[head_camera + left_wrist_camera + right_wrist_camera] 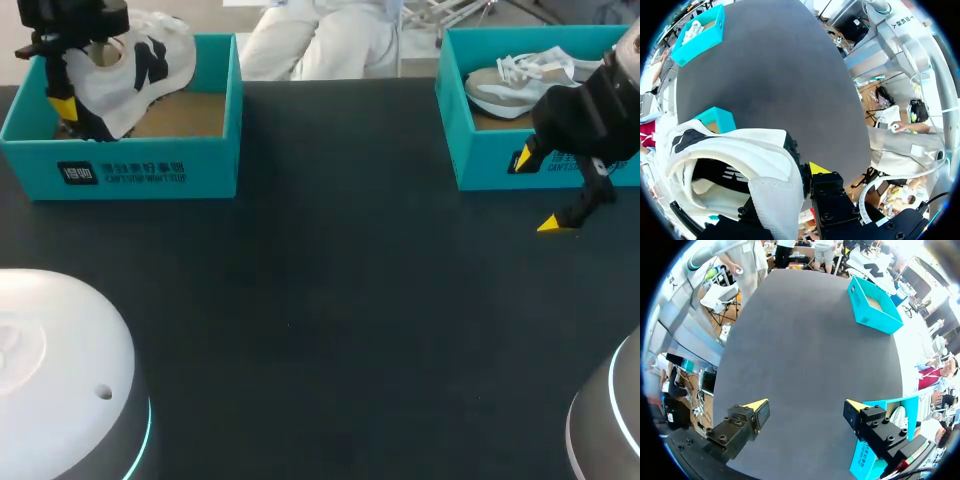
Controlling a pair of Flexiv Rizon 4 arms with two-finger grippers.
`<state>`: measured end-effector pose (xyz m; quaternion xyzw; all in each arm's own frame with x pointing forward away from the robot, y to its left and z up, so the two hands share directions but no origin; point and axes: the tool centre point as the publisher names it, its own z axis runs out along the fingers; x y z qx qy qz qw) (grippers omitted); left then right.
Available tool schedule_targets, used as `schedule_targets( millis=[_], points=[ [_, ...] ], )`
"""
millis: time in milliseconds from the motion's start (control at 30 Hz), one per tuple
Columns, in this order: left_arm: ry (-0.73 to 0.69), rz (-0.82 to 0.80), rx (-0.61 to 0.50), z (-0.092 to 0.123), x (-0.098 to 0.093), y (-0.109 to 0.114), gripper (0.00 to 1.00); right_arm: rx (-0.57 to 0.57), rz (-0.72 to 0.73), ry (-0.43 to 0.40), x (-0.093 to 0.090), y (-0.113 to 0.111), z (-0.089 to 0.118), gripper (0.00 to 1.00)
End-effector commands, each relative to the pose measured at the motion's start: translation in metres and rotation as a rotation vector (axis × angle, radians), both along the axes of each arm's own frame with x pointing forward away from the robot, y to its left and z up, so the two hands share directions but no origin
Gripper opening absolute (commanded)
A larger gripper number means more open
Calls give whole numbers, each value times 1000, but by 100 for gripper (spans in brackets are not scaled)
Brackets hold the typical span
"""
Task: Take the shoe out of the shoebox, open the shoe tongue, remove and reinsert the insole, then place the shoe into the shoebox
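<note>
Teal card, two shoeboxes on a dark desk (330, 320).

Head view. Left shoebox (130, 170) at the far left corner. White-and-black shoe (140, 65) stands on end over its left half, risen above the rim and leaning against the left arm. Left jaws closed on the shoe's edge, with one yellow fingertip (62, 106) showing against the fabric. Right shoebox (500, 160) at the far right, a grey-white shoe (520, 80) lying flat inside. Right jaws spread wide in front of that box's near wall, over bare desk and holding nothing.

Left wrist view. White-and-black shoe (740, 165) seen close from the collar side, dark lining and inner opening visible as nowhere else. Collar wall pinched in the left jaws, one yellow tip (819, 168) against its outer face, the opposite finger hidden behind the fabric. One corner of the left shoebox (715, 117) shows below the shoe. Right shoebox (697, 35) sits far across the desk (775, 75), its shoe small and pale.

Right wrist view. Both yellow fingertips (757, 407) of the right jaws in plain sight, well apart, with only desk (805, 350) between them. Right shoebox (887, 405) just beside one finger. Left shoebox (875, 305) far ahead, its brown floor bare on the visible side, the white-and-black shoe (867, 257) above its far end.
</note>
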<state>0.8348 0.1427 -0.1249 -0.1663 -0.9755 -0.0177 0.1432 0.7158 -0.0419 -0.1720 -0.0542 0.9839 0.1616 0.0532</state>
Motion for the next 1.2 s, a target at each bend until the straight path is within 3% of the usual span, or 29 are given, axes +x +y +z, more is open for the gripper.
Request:
schedule_targets(
  millis=[33,167,433,800,1000,1200],
  points=[
    [-3,-1,-1,1,-1,1,0,-4,0,2,2,2,-1,100],
    [10,-31,26,-2,3,3,0,-4,0,2,2,2,-1,100],
    [-1,-8,38,-17,52,41,0,-4,0,2,2,2,-1,100],
    [-62,160,77,-48,121,110,0,-4,0,2,2,2,-1,100],
    [-160,228,41,-54,144,133,0,-4,0,2,2,2,-1,100],
    [-181,229,17,-60,152,145,0,-4,0,2,2,2,-1,100]
  ],
)
